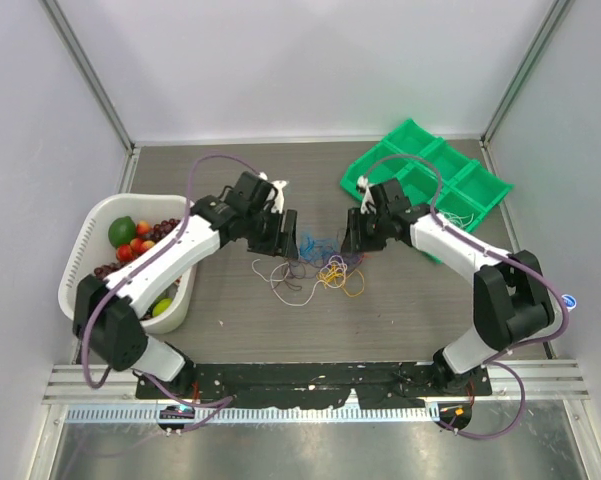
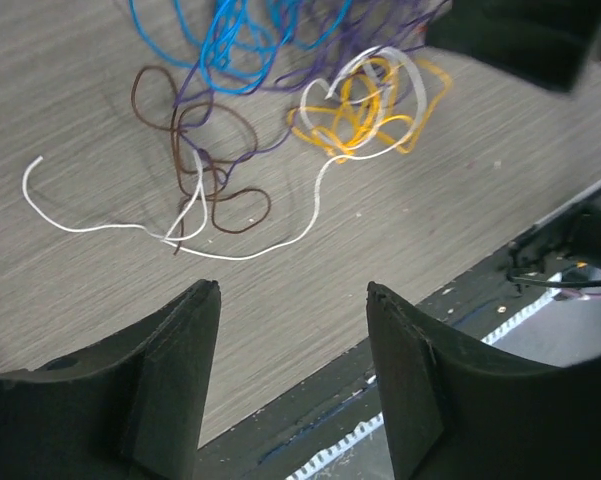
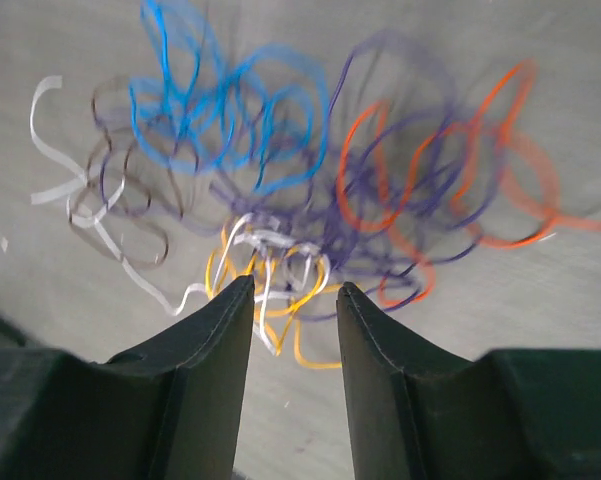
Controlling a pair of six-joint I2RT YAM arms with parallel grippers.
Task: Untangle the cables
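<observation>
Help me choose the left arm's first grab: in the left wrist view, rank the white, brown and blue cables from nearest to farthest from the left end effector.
1. White cable: nearest, lying just ahead of the left end effector.
2. Brown cable: next, behind it, left of centre.
3. Blue cable: farthest, at the top edge.

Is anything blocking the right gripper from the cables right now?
Nothing visible does. The right gripper hangs open right over the cables, with part of the tangle showing in the gap between its jaws.
</observation>
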